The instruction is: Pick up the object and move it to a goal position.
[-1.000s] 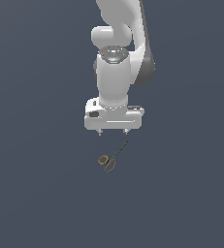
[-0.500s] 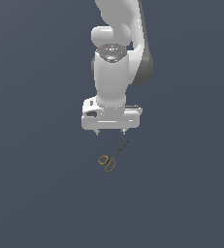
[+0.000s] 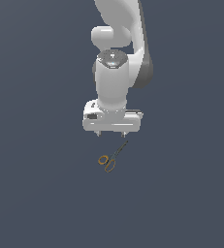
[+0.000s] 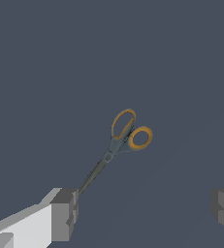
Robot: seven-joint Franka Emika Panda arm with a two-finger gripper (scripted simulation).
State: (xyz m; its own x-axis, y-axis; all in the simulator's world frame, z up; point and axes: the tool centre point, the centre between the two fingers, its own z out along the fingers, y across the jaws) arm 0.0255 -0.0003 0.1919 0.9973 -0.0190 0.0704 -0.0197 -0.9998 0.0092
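- Below my gripper, the scissors are lying flat on the dark grey floor, untouched.
- From the scissors upward, my white arm is hanging with the palm facing down.
- Above the scissors, my fingers are standing wide apart, gripping nothing; in the wrist view the blade tips are running just beside one fingertip, and whether they are touching it I cannot tell.
- Away from that fingertip, the two orange loop handles are pointing, with the thin dark blades closed together.
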